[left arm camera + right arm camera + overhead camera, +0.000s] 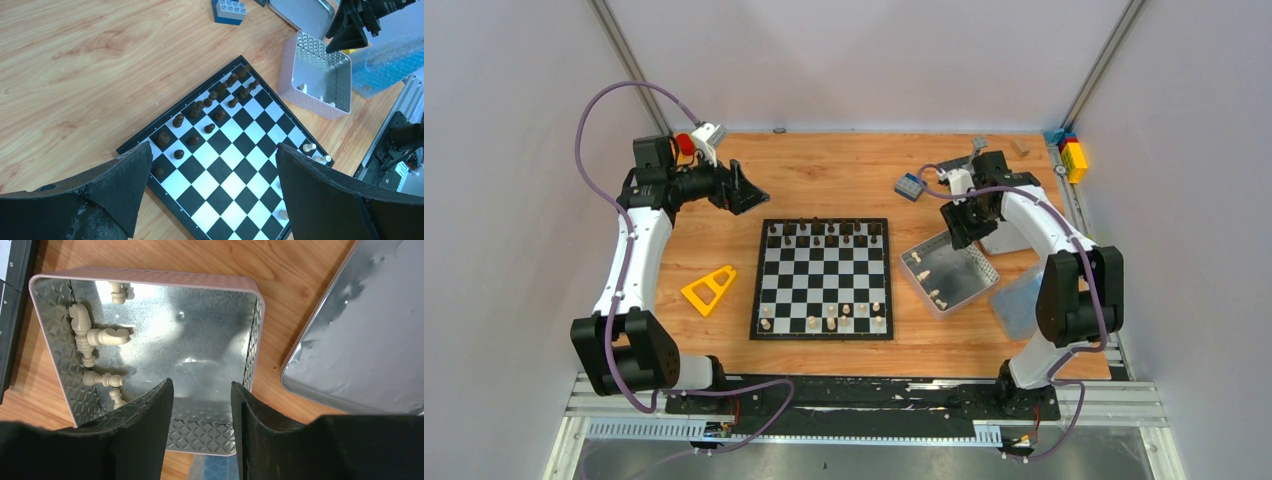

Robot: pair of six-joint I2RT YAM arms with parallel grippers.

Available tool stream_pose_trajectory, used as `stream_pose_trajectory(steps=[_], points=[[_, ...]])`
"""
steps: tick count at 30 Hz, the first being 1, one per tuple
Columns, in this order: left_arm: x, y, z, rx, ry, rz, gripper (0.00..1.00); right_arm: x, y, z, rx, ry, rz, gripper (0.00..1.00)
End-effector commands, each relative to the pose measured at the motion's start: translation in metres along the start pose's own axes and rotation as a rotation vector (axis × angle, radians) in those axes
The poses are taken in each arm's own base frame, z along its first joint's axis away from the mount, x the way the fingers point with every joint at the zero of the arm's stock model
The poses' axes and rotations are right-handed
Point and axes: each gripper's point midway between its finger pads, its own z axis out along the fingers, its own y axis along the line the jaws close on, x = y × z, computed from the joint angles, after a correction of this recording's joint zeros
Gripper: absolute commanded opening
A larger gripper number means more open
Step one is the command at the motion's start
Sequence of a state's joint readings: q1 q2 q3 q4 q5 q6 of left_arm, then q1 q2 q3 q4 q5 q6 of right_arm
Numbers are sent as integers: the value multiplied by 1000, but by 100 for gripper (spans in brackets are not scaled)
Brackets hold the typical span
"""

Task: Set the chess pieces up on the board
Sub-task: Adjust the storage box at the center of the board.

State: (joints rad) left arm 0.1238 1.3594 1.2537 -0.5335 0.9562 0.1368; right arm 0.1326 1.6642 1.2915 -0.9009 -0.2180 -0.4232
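Note:
The board point(822, 300) lies mid-table, with dark chess pieces point(824, 234) along its far two rows and several pale chess pieces point(844, 317) on its near rows. More pale pieces point(95, 337) lie on their sides against one wall of the silver tin point(210, 435), right of the board. My right gripper point(201, 390) hovers over the tin's floor, open, nothing between its fingers. My left gripper point(212, 155) hangs wide open high above the board's point(232, 185) far left corner, holding nothing; the dark pieces point(210, 100) show below it.
The tin's lid point(360, 340) lies just right of the tin. A blue brick point(910, 186) sits behind the board, a yellow triangular frame point(709, 288) to its left. A bluish plastic bag point(1019, 300) and stacked coloured bricks point(1072, 155) are at the right edge.

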Motion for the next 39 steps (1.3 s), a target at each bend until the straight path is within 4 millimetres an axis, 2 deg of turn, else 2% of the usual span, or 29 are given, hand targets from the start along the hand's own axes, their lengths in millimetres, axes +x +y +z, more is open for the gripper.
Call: stream_pose_trajectory(steps=[1,7,11,13,18,24,30,39], points=[[-8,-2,0,5,-19,32,100,-34,-23,1,90,-79,-81,47],[-10,-3,-1,1,-21,35,100,-48,-44,17,147,-71,-157,48],[-10,-4,-1,-2,-21,39,100,-48,-52,27,156,-43,-196,48],[-10,-4,-1,-1,-22,38,100,-45,-55,37,156,-12,-198,44],[-11,-5,-2,0,-24,40,100,-31,-58,51,161,47,-145,26],[-10,-5,-1,2,-22,36,100,-22,-53,43,164,52,-23,17],[-7,-4,1,10,-16,29,100,-5,-56,36,176,83,134,0],[-6,-5,5,24,-10,16,100,23,-48,37,118,136,328,0]])
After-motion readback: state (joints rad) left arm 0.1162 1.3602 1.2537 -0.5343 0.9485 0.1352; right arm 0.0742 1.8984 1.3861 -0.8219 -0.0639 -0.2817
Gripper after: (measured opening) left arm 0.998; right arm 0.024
